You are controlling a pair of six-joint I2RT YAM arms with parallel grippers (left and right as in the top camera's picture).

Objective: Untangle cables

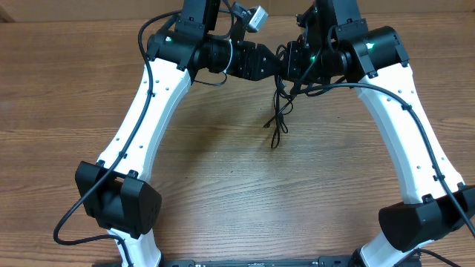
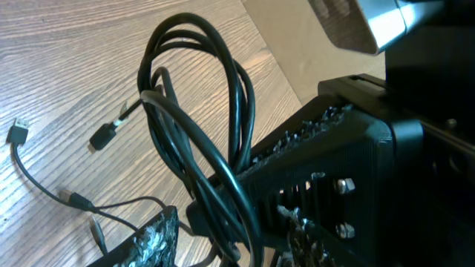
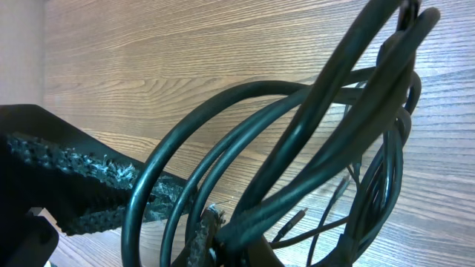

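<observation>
Both arms meet at top centre of the overhead view, tips almost nose to nose. The thin black cables [image 1: 280, 93] are bundled in a loose coil. They hang btw the two tips and trail down toward frame centre over the brown wood-grain bench [image 1: 223, 185].

Right gripper [image 1: 292, 65]: jaws pinched tight on the coil. In the rt wrist view several strands converge at bottom centre, right by a rough textured pad [image 3: 206, 233]. The loops fan up to the upper right.

Left gripper [image 1: 272, 63]: sits on the left side of the coil, right up against it. The lft wrist view shows one flecked finger pad [image 2: 148, 241] at bottom left w/ strands passing just beside it. Those jaws are parted; can't tell if they're biting on anything.

Loose ends, lft wrist view: a silvery flat plug [image 2: 18, 133] at the left edge and a small black plug [image 2: 102, 137] a bit right of it. A couple more thin tails sit lower left. All are low over the bench; can't tell if they touch it.
</observation>
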